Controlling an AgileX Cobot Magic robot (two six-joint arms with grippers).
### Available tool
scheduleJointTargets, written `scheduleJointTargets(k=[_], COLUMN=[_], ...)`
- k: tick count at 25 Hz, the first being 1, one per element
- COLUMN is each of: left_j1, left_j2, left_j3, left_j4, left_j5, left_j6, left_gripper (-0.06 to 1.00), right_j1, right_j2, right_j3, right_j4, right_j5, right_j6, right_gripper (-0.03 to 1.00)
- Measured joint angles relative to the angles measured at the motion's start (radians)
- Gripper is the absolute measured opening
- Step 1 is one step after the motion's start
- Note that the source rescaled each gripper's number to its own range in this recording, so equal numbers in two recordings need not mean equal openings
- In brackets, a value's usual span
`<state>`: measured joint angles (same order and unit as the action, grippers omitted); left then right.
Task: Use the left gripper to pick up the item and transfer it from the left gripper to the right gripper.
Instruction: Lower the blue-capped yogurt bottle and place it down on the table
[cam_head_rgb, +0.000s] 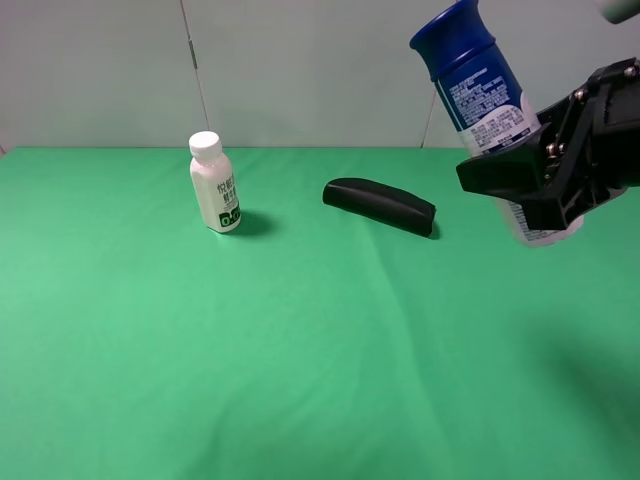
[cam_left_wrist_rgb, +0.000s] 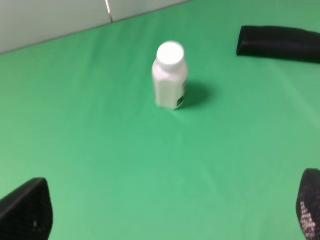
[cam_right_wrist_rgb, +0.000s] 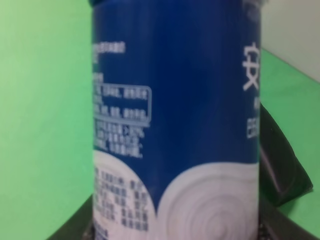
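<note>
Jaws of the right gripper (cam_head_rgb: 535, 185) pinch the tall blue-capped bottle (cam_head_rgb: 475, 75) around its white lower body. This is at the right edge of the scene, in the air clear of the green cloth (cam_head_rgb: 300, 380). Bottle is tilted, with the dark blue cap pointing up and to the left and the white bottom end sticking out below the fingers. Printed label text faces the high camera. Right wrist view is filled by the tall blue-capped bottle (cam_right_wrist_rgb: 170, 100) up close: blue upper part with white text, white swirl lower down. One black finger (cam_right_wrist_rgb: 282, 170) sits against its side. A dark edge shows on the other side, too blurry to read.

Left gripper (cam_left_wrist_rgb: 167, 215) shows only in its own wrist view. Its two black fingertips (cam_left_wrist_rgb: 25, 212) are spread wide apart, holding nothing, with green cloth under them. Ahead of it stands the small white bottle (cam_left_wrist_rgb: 170, 75), upright, with a white cap.

In the high view the small white bottle (cam_head_rgb: 215, 185) sits left of centre on the cloth, with a green mark low on its label. Long black case (cam_head_rgb: 380, 205) lies flat at far centre, between the small white bottle and the held one, well apart from both. In the left wrist view the long black case (cam_left_wrist_rgb: 280, 44) is also apart from the small white bottle.
</note>
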<state>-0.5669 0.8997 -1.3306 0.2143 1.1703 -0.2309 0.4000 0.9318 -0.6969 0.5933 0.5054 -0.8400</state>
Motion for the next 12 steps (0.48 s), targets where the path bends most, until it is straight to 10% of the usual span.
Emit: scheduleJointTargets(k=[12], left_j1=[0.000], left_j2=[-0.558], left_j3=[0.587], left_j4=[0.007], left_j5=[-0.030], left_j6=[0.001], left_gripper=[0.98], right_j1=[0.000], right_j2=[0.000], right_j3=[0.000], right_j4=[0.000], right_j5=[-0.002], right_j6=[0.049], right_gripper=[0.05])
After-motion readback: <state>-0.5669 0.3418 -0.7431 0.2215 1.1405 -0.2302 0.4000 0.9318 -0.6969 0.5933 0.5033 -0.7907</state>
